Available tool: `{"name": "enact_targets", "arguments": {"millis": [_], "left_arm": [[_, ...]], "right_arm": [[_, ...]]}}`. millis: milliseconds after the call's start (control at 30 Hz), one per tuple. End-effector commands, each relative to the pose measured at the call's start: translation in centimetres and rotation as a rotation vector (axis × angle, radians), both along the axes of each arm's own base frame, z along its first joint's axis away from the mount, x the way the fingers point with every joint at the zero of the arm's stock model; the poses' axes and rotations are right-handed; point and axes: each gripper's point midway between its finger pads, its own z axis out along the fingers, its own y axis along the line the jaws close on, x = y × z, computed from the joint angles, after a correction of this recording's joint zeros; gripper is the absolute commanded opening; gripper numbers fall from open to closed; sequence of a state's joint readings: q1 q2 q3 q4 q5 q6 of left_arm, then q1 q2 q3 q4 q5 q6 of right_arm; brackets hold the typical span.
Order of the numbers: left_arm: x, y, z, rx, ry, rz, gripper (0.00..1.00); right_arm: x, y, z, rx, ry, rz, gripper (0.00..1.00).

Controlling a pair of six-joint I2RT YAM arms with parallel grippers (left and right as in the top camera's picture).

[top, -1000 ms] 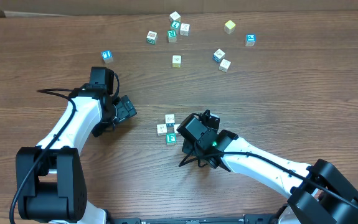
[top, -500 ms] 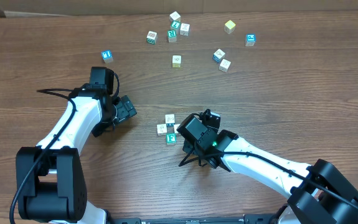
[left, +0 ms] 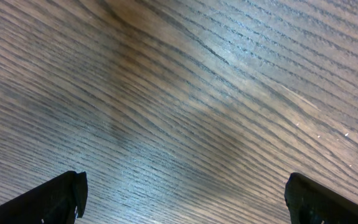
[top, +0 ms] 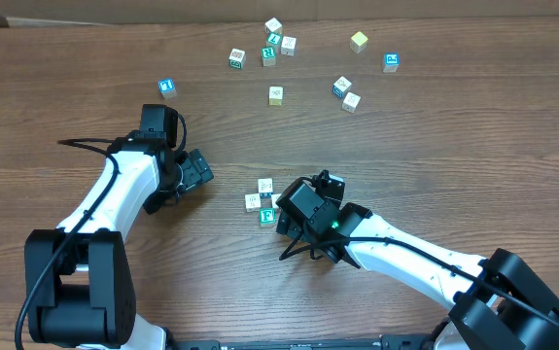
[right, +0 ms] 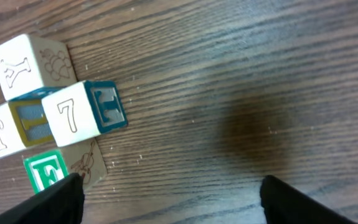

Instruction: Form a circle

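The circle (top: 262,200) is a tight cluster of small cream cubes at the table's middle. In the right wrist view it sits at the left: a Y cube (right: 32,65), a 7 cube with a blue T face (right: 82,115), a J cube (right: 1,134) and a green F cube (right: 51,171), all touching. My right gripper (right: 172,199) (top: 284,210) stands open just right of them; its left finger (right: 57,199) is beside the F cube, with only wood between the jaws. My left gripper (left: 185,202) (top: 199,171) is open over bare wood, well left of the cluster.
Several loose cubes lie scattered along the far side: a group (top: 274,44), a yellow-green one (top: 359,41), a blue one (top: 391,62), a pair (top: 347,93), one alone (top: 275,94) and one at the left (top: 167,87). The table's far edge (top: 454,12) runs behind them.
My right gripper's jaws have spread apart beside the cluster. Both arms otherwise stay where they were, and the cubes have not shifted.
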State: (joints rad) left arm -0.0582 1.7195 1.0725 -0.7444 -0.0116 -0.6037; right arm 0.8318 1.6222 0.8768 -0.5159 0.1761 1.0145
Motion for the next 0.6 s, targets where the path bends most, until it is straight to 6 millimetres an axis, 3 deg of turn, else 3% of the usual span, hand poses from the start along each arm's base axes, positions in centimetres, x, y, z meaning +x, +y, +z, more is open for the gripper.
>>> {"name": "enact_targets", "arguments": {"millis": [0,167,267,300,333,400,433,567], "left_arm": [[0.4,-0.1,0.1,-0.008,-0.004,0.015,1.00],[0.4,-0.1,0.1,-0.008,-0.004,0.015,1.00],[0.4,-0.1,0.1,-0.008,-0.004,0.015,1.00],[0.4,-0.1,0.1,-0.008,-0.004,0.015,1.00],[0.4,-0.1,0.1,-0.008,-0.004,0.015,1.00],[0.4,-0.1,0.1,-0.008,-0.004,0.015,1.00],[0.4,-0.1,0.1,-0.008,-0.004,0.015,1.00],[0.4,-0.1,0.1,-0.008,-0.004,0.015,1.00]], "right_arm": [[0.5,0.0,0.8,0.010,-0.028,-0.009,0.93],[0.5,0.0,0.8,0.010,-0.028,-0.010,1.00],[0.5,0.0,0.8,0.010,-0.028,-0.010,0.99],[0.5,0.0,0.8,0.010,-0.027,-0.009,0.82],[0.5,0.0,0.8,0.010,-0.027,-0.009,0.73],[0.5,0.0,0.8,0.009,-0.029,-0.006,0.15],[0.6,0.2,0.8,0.007,-0.036,0.012,0.04],[1.8,1.8,2.6,0.032,-0.075,0.125,0.04]]}}
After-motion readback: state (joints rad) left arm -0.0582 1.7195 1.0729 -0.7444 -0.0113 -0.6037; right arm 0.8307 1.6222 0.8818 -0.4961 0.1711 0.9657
